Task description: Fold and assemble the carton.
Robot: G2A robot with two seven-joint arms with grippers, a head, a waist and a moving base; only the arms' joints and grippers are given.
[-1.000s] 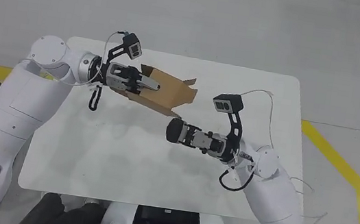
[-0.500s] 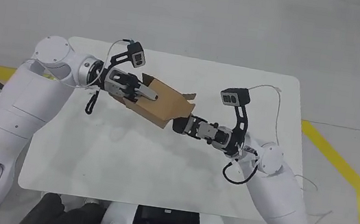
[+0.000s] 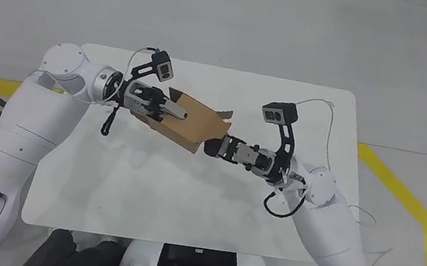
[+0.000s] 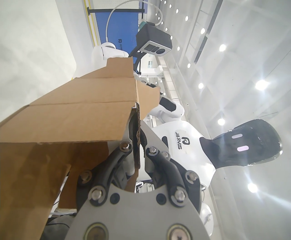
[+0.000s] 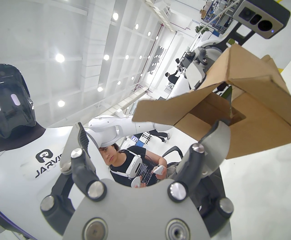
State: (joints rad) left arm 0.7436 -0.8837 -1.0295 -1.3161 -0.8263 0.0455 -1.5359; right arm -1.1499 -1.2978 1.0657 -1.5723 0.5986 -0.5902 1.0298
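Carton (image 3: 191, 120) held over table (image 3: 147, 198), bit 12 o'clock of centre, flaps loose. Left gripper (image 3: 174, 111) at its 9 o'clock end, jaws pinched on wall edge. Right gripper (image 3: 213, 147) at 4 o'clock end, jaws wide, gripping nothing, one finger (image 5: 217, 136) at open mouth.

Glossy white rounded arms (image 3: 34, 120), black at the wrists.
Black box cameras (image 4: 154, 43) on stalks, thin white cables (image 4: 108, 22), silver-plated grippers (image 4: 136, 136) with round screws (image 4: 97, 196) and black linkages (image 4: 169, 169).
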